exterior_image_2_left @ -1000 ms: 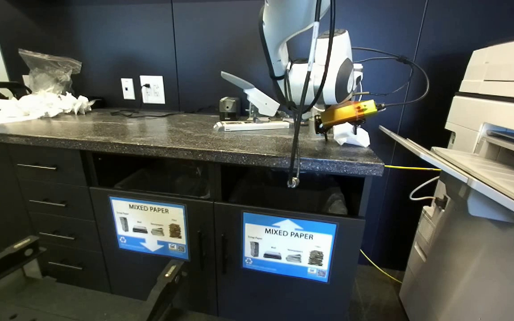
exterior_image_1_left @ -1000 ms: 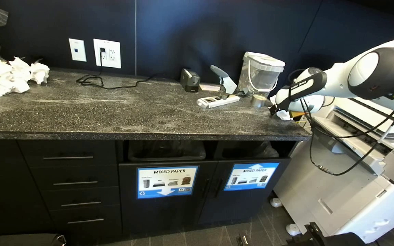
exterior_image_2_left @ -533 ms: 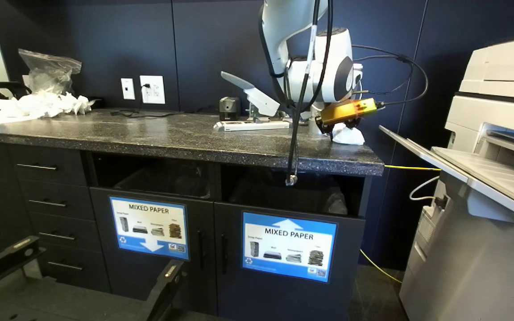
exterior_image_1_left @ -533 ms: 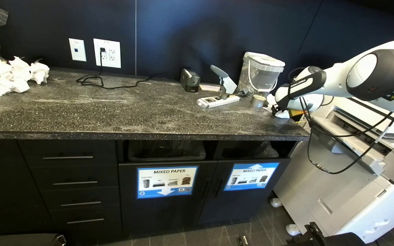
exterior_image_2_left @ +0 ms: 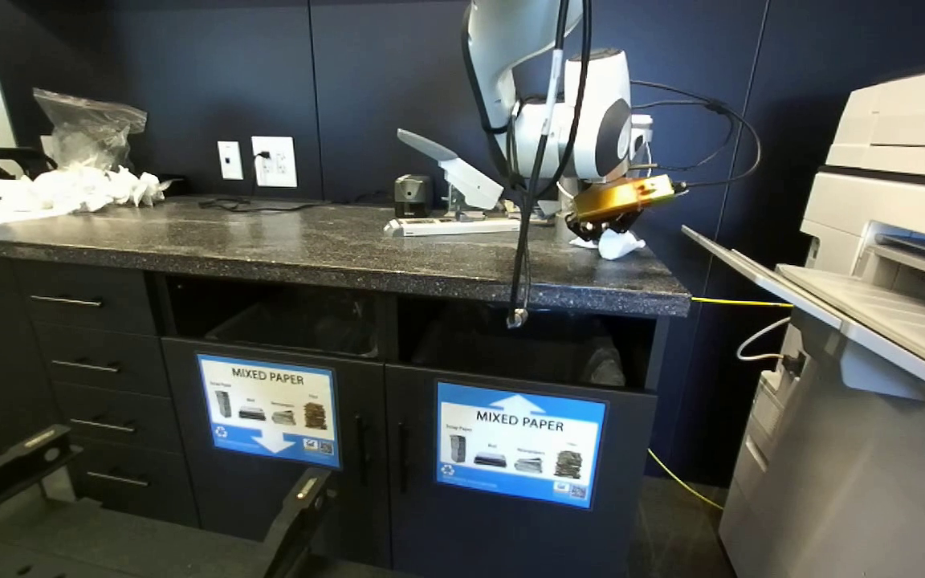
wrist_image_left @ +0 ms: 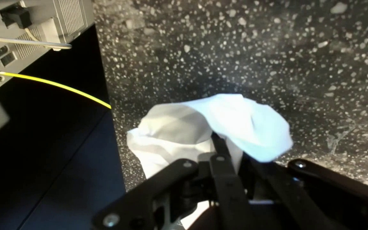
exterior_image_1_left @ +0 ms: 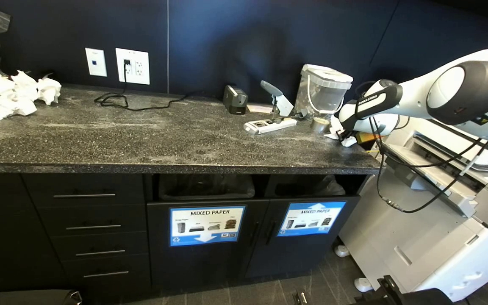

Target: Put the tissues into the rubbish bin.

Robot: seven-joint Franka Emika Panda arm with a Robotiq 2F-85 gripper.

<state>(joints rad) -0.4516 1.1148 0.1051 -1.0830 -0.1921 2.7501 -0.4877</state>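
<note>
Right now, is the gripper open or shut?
The gripper is shut on a tissue: in the wrist view, the tissue bunches at the fingers, which stand close together.

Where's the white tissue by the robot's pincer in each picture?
In an exterior view: tissue, right of the middle, slightly above halfway.
In an exterior view: tissue, also right of the middle, slightly above halfway.
Wrist view: tissue, near the middle, gripped by the pincer.
Shared landmark: the speckled countertop, in all three.

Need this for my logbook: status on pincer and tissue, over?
Pincer shut on tissue. Not yet binned. Counter edge between it and bin.
</note>
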